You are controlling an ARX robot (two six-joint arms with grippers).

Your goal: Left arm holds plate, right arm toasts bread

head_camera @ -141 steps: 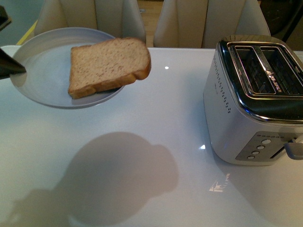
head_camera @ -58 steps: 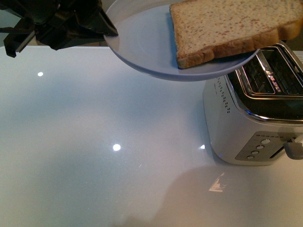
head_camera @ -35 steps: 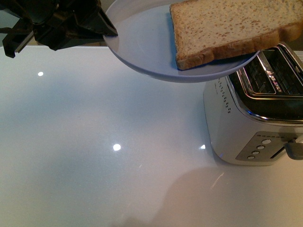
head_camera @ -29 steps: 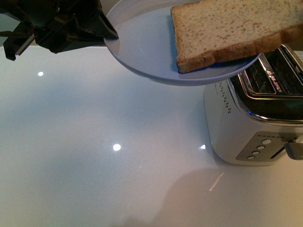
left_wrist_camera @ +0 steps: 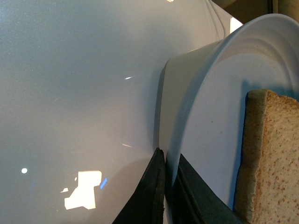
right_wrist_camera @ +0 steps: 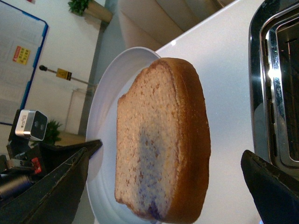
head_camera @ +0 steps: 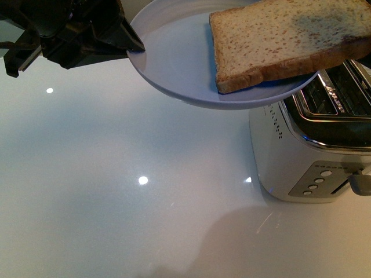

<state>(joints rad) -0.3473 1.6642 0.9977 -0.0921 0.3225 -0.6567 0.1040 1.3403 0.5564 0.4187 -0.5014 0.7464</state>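
Front view has the left gripper (head_camera: 137,46) at the upper left, its black pointed jaws pinched onto the near-left rim of the plate (head_camera: 174,66), which it holds up in the air above the white table (head_camera: 116,202). The plate tilts slightly and its right part overlaps the top of the silver toaster (head_camera: 301,150), which stands on the table at the right with both slots open upward. The bread (head_camera: 272,35) lies flat on the right half of the plate, its crust edge reaching past the plate's rim over the toaster, and a soft dark shadow falls across its far right part.

From the left wrist, the left gripper (left_wrist_camera: 169,157) shows one jaw under and one jaw over the plate's rim (left_wrist_camera: 187,107), closed tight on it, with the bread (left_wrist_camera: 271,158) just beyond.

From the right wrist, the right gripper (right_wrist_camera: 163,154) is spread wide, one finger (right_wrist_camera: 51,196) on each side of the bread (right_wrist_camera: 163,140), neither touching it; the toaster (right_wrist_camera: 273,93) lies beside the plate (right_wrist_camera: 105,116).
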